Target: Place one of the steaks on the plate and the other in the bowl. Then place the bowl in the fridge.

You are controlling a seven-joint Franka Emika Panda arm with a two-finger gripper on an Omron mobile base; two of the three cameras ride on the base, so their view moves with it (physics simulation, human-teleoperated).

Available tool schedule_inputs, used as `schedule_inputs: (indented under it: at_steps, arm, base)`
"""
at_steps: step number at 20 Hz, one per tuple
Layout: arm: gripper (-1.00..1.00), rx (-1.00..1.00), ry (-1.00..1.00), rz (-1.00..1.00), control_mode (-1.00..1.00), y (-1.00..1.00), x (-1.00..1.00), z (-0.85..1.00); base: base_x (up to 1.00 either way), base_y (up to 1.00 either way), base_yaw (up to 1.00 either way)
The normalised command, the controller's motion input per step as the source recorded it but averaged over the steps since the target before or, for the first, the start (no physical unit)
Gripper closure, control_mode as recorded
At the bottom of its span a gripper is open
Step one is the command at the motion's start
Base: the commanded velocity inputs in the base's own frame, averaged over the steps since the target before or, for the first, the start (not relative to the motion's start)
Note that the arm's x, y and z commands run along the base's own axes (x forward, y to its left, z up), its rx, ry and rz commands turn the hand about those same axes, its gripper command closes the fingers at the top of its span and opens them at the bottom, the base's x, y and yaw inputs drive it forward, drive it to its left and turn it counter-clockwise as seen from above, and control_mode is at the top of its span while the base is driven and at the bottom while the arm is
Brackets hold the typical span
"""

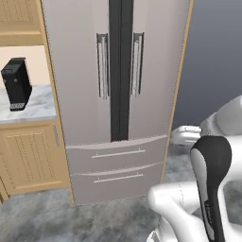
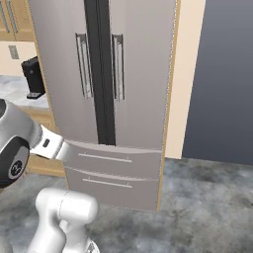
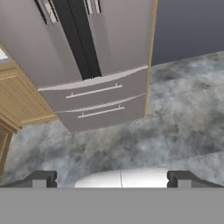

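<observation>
Facing the fridge [image 3: 87,65] from well back, the end effector [image 3: 112,179] holds its fingers wide apart, empty.

Both base cameras face the tall grey metallic fridge [image 1: 118,94] [image 2: 106,99] from left and right behind the arm, while the hand camera looks down on its lower drawers [image 3: 94,98] and floor.

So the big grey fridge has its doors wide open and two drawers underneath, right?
Not quite. The fridge has its doors shut, with the two long handles side by side, as the left base view shows. The two drawers underneath are there, shut as well.
</observation>
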Motion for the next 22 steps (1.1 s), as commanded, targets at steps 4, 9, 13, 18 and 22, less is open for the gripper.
schedule_inputs:
  at_steps: [4,9,13,18,22]
  arm:
    - [-1.00,0.00,0.02,0.00,-1.00,-0.01,0.90,0.00]
    - [-1.00,-0.03,-0.26,0.08,-1.00,0.00,0.75,0.07]
    - [-1.00,-0.05,-0.33,0.11,-1.00,0.00,0.40,0.02]
    - [-1.00,0.00,-0.04,0.01,-1.00,0.00,-0.01,0.00]
    - [-1.00,0.01,0.07,-0.03,-1.00,0.00,0.00,0.18]
  base:
    - [0.00,0.00,0.00]
    - [0.00,0.00,0.00]
    - [0.00,0.00,0.00]
    - [0.00,0.00,0.00]
    - [0.00,0.00,0.00]
